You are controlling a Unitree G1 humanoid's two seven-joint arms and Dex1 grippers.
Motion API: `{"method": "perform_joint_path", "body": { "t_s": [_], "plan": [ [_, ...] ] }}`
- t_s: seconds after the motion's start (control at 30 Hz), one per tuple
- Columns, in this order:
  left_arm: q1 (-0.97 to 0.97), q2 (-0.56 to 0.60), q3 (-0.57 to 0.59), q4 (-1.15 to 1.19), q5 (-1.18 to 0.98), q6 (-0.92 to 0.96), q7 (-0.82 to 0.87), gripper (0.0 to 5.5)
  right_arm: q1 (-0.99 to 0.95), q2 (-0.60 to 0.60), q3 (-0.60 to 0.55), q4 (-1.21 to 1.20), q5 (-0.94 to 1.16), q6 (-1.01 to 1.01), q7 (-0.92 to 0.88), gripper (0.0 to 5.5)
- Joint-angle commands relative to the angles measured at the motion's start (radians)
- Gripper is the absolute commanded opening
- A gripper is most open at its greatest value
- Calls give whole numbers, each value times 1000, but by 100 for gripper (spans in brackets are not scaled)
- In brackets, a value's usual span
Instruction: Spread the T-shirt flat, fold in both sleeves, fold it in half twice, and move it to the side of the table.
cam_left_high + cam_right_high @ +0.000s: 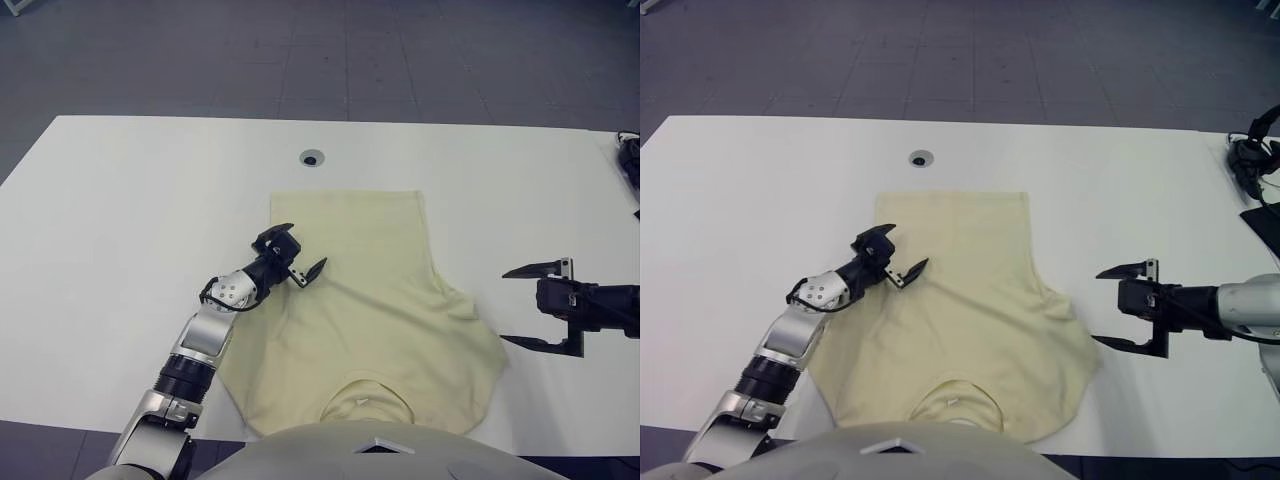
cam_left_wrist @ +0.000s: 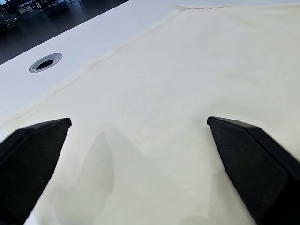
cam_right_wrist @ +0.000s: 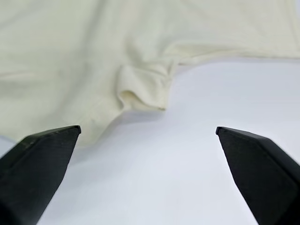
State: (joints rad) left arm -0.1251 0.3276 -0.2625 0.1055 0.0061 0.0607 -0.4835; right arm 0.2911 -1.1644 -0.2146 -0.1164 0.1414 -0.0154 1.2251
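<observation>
A pale yellow T-shirt (image 1: 372, 330) lies on the white table (image 1: 140, 220), collar toward me and hem at the far side. Its left side looks spread out. The right sleeve (image 3: 145, 86) lies bunched at the shirt's right edge. My left gripper (image 1: 297, 250) hovers open over the shirt's left edge, near the hem end, nothing between its fingers (image 2: 33, 159). My right gripper (image 1: 535, 308) is open over bare table just right of the right sleeve, its fingers (image 3: 37, 154) pointing at the cloth.
A round cable grommet (image 1: 312, 158) sits in the table beyond the hem. Black cables and gear (image 1: 1250, 165) lie at the table's far right edge. Bare tabletop spreads wide to the left of the shirt.
</observation>
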Motion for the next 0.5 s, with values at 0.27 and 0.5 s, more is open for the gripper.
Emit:
{"method": "perform_joint_path", "body": {
  "t_s": [0.27,0.5],
  "plan": [
    [23,5,11,-15,14,3,-4,540,33,1,76,49,-61,-69,53,537],
    [17,4,11,-11,15,1,-10,540,-1,67,165,55,-108,-95,-8,537]
  ]
}}
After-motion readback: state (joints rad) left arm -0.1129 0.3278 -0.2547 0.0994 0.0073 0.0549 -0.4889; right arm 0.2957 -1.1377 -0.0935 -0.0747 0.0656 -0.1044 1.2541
